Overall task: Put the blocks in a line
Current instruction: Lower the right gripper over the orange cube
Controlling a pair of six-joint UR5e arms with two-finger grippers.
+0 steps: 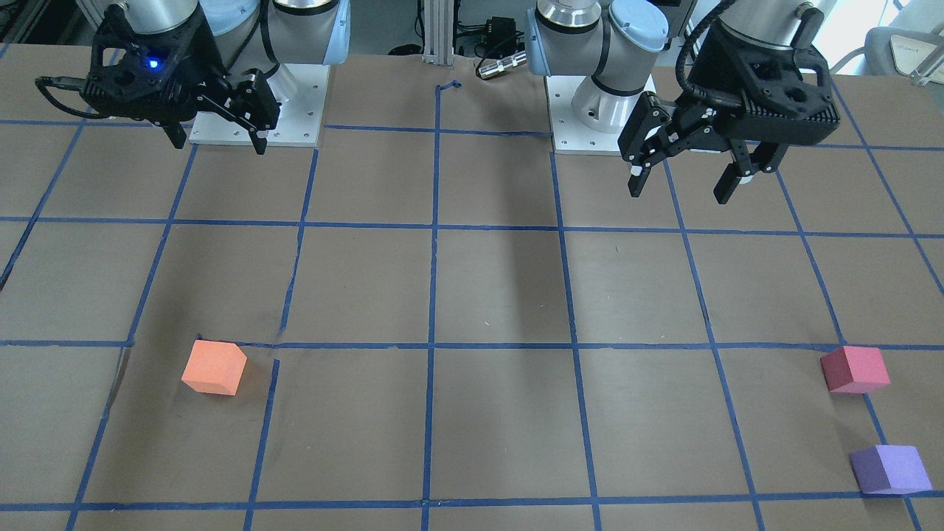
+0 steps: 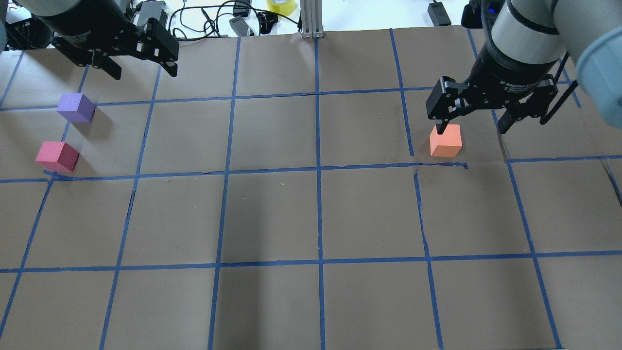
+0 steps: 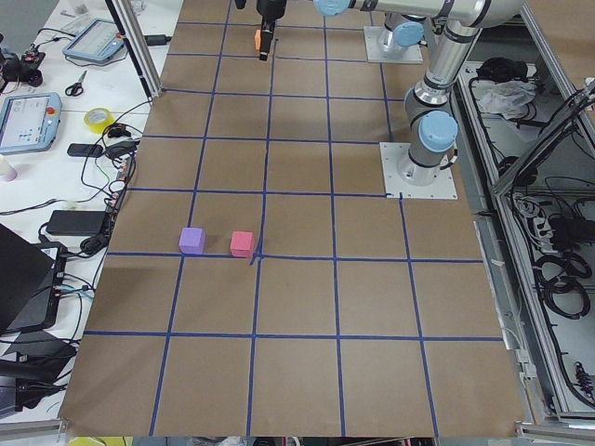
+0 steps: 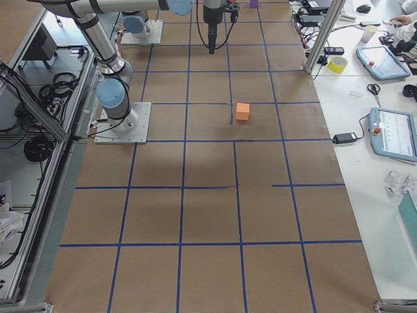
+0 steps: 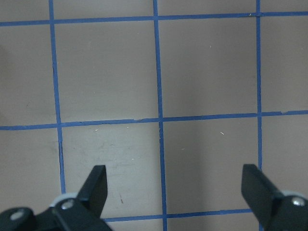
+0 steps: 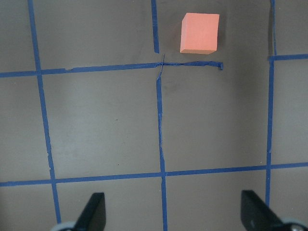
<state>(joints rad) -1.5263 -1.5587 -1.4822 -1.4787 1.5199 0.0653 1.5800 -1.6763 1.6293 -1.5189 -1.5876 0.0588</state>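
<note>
The orange block (image 2: 445,140) lies on the robot's right side of the table, on the left in the front view (image 1: 214,366) and at the top of the right wrist view (image 6: 199,32). The red-pink block (image 2: 57,156) (image 1: 855,369) and the purple block (image 2: 76,107) (image 1: 889,469) lie close together on the robot's left side. My right gripper (image 1: 217,140) (image 2: 471,129) (image 6: 173,209) is open and empty, raised, nearer the base than the orange block. My left gripper (image 1: 686,181) (image 2: 141,73) (image 5: 175,187) is open and empty, raised, with only grid below it.
The table (image 2: 272,214) is brown paper with a blue tape grid. Two arm base plates (image 1: 258,103) (image 1: 597,110) stand at the robot's edge. An aluminium post (image 2: 311,19), cables and a tape roll (image 2: 281,6) lie beyond the far edge.
</note>
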